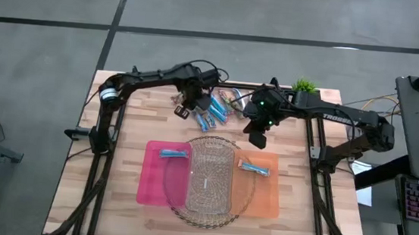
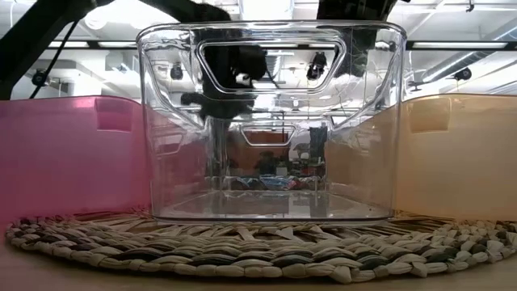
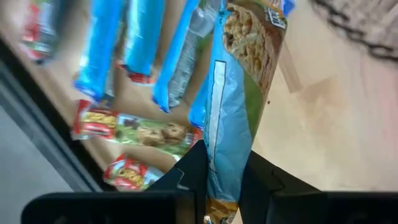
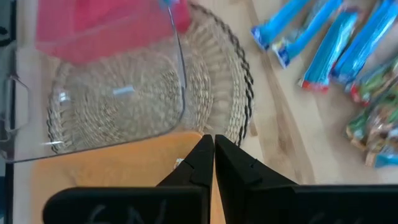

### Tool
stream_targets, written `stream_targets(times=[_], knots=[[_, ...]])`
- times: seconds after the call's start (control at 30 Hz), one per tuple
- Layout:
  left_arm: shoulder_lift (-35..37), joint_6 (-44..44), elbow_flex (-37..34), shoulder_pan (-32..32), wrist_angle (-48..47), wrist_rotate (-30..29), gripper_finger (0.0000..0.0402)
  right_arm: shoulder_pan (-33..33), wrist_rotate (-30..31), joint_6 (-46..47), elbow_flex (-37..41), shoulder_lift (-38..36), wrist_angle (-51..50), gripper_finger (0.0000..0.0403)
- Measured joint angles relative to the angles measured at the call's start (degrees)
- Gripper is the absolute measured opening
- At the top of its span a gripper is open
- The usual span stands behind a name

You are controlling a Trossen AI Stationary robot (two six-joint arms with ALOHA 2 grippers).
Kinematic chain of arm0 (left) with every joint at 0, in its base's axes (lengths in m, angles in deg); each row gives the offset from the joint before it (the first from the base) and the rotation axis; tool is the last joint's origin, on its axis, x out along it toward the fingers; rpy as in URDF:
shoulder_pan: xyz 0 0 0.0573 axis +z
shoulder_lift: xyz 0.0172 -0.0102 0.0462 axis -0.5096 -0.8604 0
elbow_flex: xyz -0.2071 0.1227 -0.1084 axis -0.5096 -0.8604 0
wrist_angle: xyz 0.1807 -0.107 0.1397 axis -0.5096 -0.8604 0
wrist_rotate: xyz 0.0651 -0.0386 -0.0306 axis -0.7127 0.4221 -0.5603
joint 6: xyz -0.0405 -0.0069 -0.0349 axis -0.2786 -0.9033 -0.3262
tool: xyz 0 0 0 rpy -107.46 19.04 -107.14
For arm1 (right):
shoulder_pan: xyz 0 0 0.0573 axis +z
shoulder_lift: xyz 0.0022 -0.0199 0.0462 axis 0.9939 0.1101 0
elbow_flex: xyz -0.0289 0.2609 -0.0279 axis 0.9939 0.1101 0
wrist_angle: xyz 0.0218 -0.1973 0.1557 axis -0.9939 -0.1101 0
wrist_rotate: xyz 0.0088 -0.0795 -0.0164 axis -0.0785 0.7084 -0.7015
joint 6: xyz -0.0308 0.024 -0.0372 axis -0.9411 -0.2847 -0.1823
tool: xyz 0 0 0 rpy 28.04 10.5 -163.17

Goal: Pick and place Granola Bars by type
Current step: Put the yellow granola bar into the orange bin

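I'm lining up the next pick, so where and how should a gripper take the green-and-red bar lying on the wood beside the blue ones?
Grip the green-and-red bar across its narrow width near mid-length, coming from above. It lies flat, with only a little bare wood along both long sides there. The left gripper is shut on a blue-and-tan bar; the right gripper, shut over the wood by the orange bin, looks free.

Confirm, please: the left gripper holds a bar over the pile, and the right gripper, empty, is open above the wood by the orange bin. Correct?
Not quite: the right gripper is shut, as the right wrist view shows. The rest holds: the left gripper holds a bar, and the right one is empty above the wood by the orange bin.
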Motion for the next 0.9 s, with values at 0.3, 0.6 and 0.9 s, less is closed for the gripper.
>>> stream_targets(times=[0.3, 0.6, 0.9], knots=[[0.0, -3.49, 8.82, -2.45, -3.13, 0.57, 0.0045, -0.93, -0.03, -1.79, -0.92, -9.62, 0.28, 0.0008], [0.0, -6.02, 16.21, -5.54, -3.91, 0.64, 0.0045, -2.38, 0.13, -1.07, 1.15, -20.0, -0.13, 0.0008], [0.0, -10.36, 21.55, -8.9, -5.27, 0.9, 0.0045, -3.04, 0.35, 0.53, 6.88, -27.31, -0.09, 0.0008]])
